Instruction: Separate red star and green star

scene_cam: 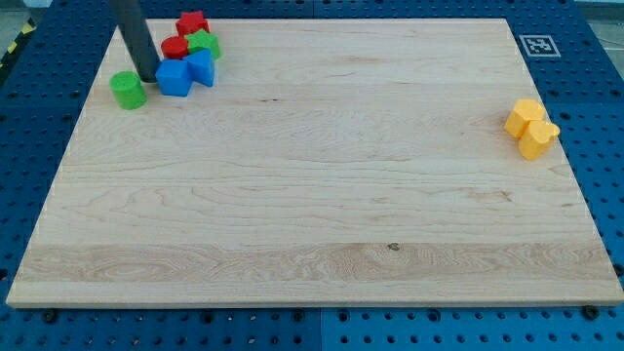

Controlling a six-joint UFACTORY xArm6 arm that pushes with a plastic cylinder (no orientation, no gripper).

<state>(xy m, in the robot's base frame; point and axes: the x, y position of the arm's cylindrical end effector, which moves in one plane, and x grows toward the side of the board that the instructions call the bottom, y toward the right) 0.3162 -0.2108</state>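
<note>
While our tip (147, 78) rests between green cylinder (128, 90) and blue block (174, 78) at the view's top left, red star (192, 22) touches green star (203, 44). No fingers, just a rod. We'd judge: wedge between the 2 stars w/o dragging red cylinder (175, 47) along.

Markings: no readable text.
One black-and-white square fiducial tag (537, 45) sits at the surface's (322, 195) top-right corner in the view; no letters, numbers or brands legible.
</note>
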